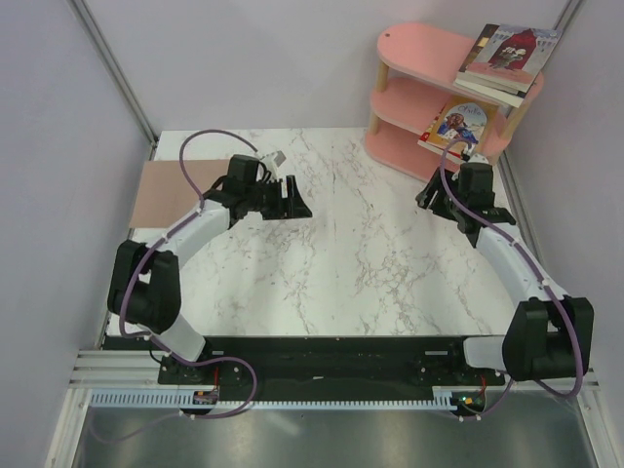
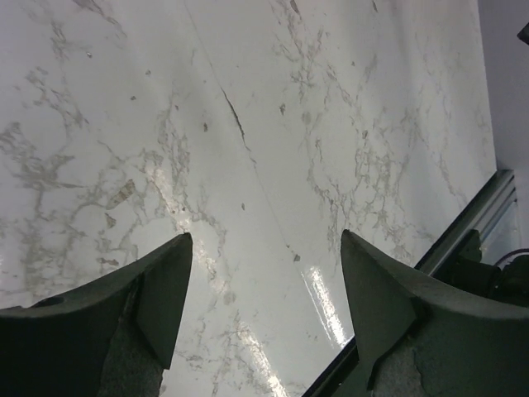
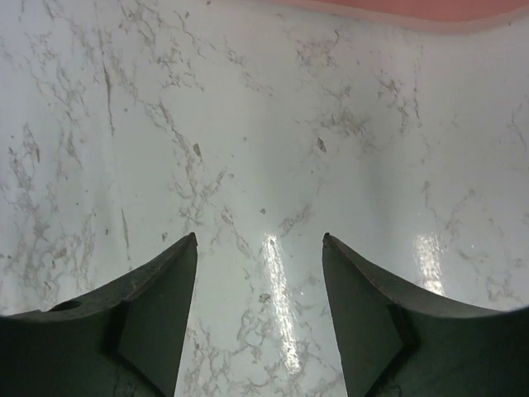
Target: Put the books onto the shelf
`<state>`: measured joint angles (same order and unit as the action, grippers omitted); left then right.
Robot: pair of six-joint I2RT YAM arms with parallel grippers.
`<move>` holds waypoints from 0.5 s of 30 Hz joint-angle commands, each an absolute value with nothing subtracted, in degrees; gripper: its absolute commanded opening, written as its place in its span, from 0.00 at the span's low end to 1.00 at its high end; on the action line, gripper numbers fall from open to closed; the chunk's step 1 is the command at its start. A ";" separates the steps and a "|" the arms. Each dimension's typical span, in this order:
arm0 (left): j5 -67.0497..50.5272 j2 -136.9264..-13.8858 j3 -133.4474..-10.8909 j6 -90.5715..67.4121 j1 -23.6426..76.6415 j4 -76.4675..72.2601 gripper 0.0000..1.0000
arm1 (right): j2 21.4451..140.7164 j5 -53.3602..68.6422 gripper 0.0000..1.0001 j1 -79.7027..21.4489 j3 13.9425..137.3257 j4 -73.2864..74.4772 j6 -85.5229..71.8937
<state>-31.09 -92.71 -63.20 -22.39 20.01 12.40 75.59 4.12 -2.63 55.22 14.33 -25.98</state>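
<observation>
The pink three-tier shelf [image 1: 429,93] stands at the far right of the marble table. A stack of books [image 1: 507,57] lies on its top board, overhanging the right end. Another book [image 1: 455,127], with a blue figure on its cover, lies on the middle board. My right gripper [image 1: 436,203] hangs open over bare marble just in front of the shelf's lower board [image 3: 397,10], and nothing is between its fingers. My left gripper [image 1: 297,202] is open and empty over the table's left-centre. In both wrist views only marble shows between the fingers.
A flat brown mat [image 1: 171,190] lies at the table's left edge, behind the left arm. White walls close in the back and sides. The table's dark front edge rail [image 2: 471,223] appears in the left wrist view.
</observation>
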 commanded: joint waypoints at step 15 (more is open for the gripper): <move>-1.51 -84.82 -75.32 -9.76 17.49 35.33 1.00 | 60.39 -16.51 0.98 -2.55 45.18 18.72 -19.86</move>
<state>-10.37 -88.66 -74.56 -13.06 18.17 32.29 62.41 -9.34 -2.66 46.85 17.76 -20.75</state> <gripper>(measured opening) 0.994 0.980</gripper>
